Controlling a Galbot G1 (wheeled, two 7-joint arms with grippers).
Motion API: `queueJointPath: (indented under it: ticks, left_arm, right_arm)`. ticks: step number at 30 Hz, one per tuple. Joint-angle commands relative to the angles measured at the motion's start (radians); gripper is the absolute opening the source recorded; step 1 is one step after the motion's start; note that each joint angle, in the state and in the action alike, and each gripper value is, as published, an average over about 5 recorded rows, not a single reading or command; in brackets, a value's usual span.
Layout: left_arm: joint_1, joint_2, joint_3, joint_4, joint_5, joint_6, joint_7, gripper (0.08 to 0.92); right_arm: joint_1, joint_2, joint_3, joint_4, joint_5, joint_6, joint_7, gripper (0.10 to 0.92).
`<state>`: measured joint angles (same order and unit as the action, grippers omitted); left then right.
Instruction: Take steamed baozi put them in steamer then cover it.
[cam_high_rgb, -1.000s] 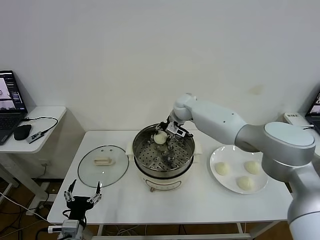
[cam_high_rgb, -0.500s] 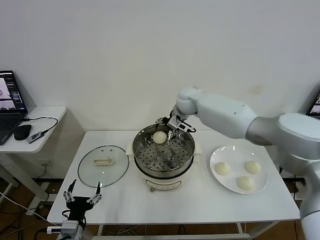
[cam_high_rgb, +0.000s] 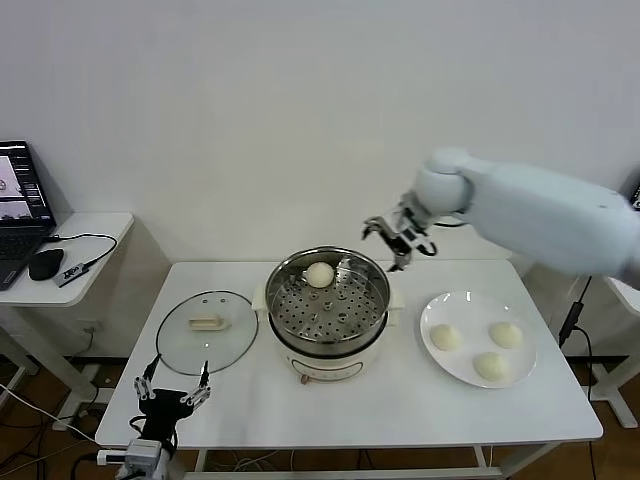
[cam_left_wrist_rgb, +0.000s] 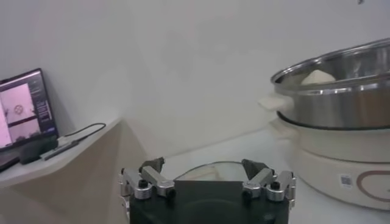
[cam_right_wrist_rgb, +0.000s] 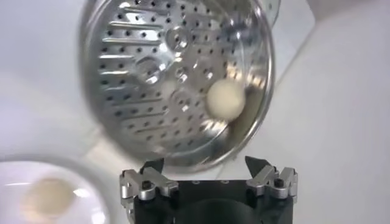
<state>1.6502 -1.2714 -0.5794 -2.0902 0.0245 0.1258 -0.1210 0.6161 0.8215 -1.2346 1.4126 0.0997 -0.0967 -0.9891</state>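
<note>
No readable text; only an illegible label on the steamer (cam_left_wrist_rgb: 345, 180) base.

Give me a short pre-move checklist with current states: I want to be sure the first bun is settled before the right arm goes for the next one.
1. First baozi lies on the steamer tray, near the far rim: ok.
2. Right gripper open, empty, raised clear of the pot toward the plate side: ok.
3. Three baozi wait on the white plate, apart from each other: ok.
4. Tray room for three more: ok.
5. Cover lies flat on the table left of the steamer, handle up: ok.
6. Left gripper open, parked low by the table's front edge, out of the way: ok.
</note>
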Motion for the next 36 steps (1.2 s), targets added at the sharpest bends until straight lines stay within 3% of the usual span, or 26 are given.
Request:
queueJointPath:
  ticks: [1,9,17,36]
  left_arm:
    - [-0.005,0.014,0.011,0.002,0.0,-0.011,0.002,0.823]
    - [-0.022,0.031,0.013,0.02,-0.002,-0.01,0.003,0.823]
    - [-0.029,0.038,-0.001,0.048,-0.003,-0.008,0.004,0.823]
    - [-0.032,0.036,-0.017,0.072,-0.006,-0.005,0.003,0.823]
  right_arm:
    - [-0.047,-0.358,0.056,0.201,0.028,-0.174,-0.026,0.823]
    - [-0.323,-0.4,0.23,0.122,-0.073,-0.185,-0.008,0.823]
    - [-0.602,-0.298,0.425,-0.03,-0.177,-0.172,-0.008,0.823]
    - [-0.7,-0.032,0.482,-0.29,-0.259,-0.132,-0.002,0.823]
